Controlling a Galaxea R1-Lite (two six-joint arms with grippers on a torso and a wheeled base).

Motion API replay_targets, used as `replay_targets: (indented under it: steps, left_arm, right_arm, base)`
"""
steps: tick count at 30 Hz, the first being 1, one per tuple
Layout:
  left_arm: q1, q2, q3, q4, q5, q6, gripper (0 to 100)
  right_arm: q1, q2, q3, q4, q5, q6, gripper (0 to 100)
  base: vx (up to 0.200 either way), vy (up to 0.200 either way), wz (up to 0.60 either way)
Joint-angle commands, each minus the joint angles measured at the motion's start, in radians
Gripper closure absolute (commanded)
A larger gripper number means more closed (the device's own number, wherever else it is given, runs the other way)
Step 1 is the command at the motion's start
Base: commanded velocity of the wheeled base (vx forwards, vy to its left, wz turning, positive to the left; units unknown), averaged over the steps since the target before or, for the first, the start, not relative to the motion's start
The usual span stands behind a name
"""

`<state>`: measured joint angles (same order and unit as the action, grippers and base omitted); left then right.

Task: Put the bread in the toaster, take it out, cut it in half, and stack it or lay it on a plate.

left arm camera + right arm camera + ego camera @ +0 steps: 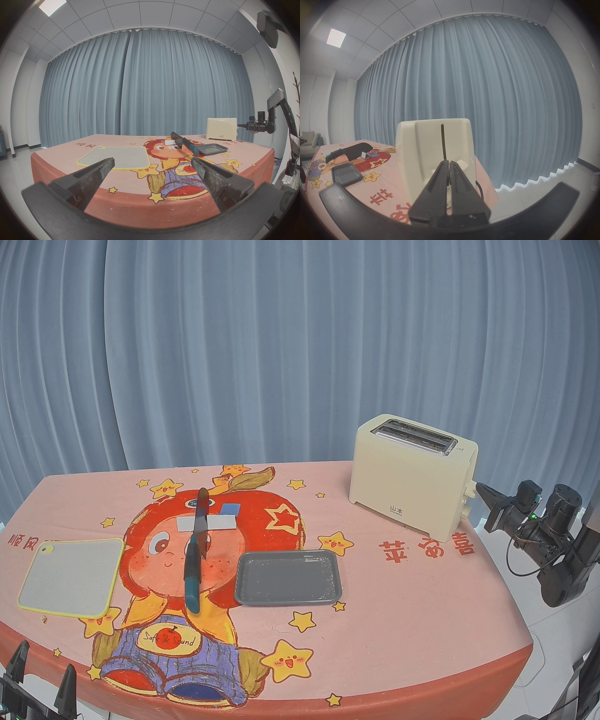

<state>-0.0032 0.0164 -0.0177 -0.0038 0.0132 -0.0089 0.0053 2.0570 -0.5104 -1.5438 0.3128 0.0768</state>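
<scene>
Pink printed cloth covers the surface (pixel 406 627); read the items from left to right. At the near left corner, off the surface's edge, your left gripper (pixel 45 660) hangs with its fingers spread wide and nothing between them. Next comes a grey cutting board (pixel 70 577) with a yellow rim, lying flat near the left edge. Right of it, a knife (pixel 193 565) crosses a white strip (pixel 219 522), with its dark blade pointing away from you and its teal handle toward the near edge. Just beside the handle lies a dark grey tray (pixel 287 577), flat. Well apart from the tray, toward the far right, stands the cream toaster (pixel 406 484), its two slots facing up; you cannot tell what, if anything, they hold. At the toaster's right end, your right gripper (pixel 484 489) is level with the lever slot. Its fingers (pixel 439 182) are pressed together and hold nothing, their tips just beside the end wall.
</scene>
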Motion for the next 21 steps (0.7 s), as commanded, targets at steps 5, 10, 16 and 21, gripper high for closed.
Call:
replay_targets:
  steps: [5, 10, 16, 21]
  left_arm:
    - [0.0, 0.0, 0.018, -0.001, 0.001, 0.0, 0]
    - [0.0, 0.0, 0.018, -0.001, -0.001, 0.0, 0]
    - [0.0, 0.0, 0.018, -0.001, 0.001, 0.0, 0]
    - [0.0, 0.0, 0.018, -0.001, -0.001, 0.0, 0]
  right_arm:
    - [0.001, -0.017, 0.003, -0.018, 0.0, -0.002, 100]
    - [0.001, -0.017, 0.001, -0.018, 0.002, -0.003, 100]
    - [0.001, -0.017, -0.002, -0.018, 0.002, -0.005, 100]
    - [-0.005, -0.028, -0.002, -0.016, 0.002, -0.003, 100]
  base:
    - [0.0, 0.0, 0.0]
    - [0.0, 0.0, 0.0]
    - [0.0, 0.0, 0.0]
    - [0.0, 0.0, 0.0]
